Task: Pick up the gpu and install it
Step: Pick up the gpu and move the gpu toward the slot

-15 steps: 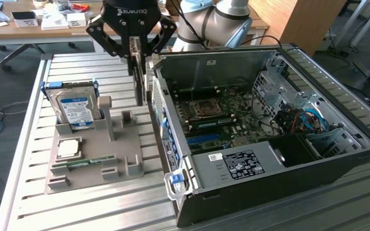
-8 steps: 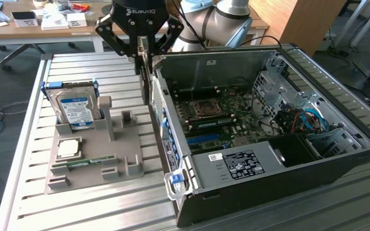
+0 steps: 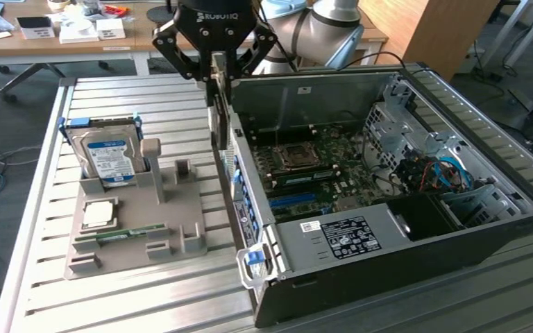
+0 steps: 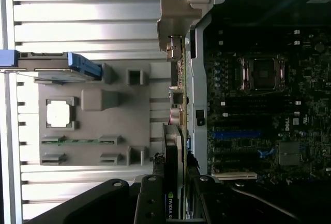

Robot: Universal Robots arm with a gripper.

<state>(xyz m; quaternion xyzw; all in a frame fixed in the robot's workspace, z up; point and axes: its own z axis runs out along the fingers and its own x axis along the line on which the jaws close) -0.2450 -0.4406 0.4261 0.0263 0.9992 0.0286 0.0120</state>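
The black three-link tool (image 3: 217,78) was clamped on the gpu (image 3: 217,118), holding it off the slatted aluminium worktop (image 3: 137,97), toward the worktop's far edge. From where I stood the card hung edge-on and upright: a thin flat slab, with a strip of green circuit board on one face and a black cooler on the other. From the wrist view, the gpu (image 4: 176,146) carried a small green-lettered maker's label down by the tool (image 4: 176,182), and its bent silver end bracket (image 4: 175,17) sat at the end away from the grip.

It hung just beside the rear wall of the open black computer case (image 3: 488,236), at the case's far corner, between that wall and the grey moulded parts tray (image 3: 137,208). I could not tell whether card and wall touched. The green motherboard (image 3: 322,173) lay exposed inside. On the tray stood a silver hard drive with a blue label (image 3: 109,156).
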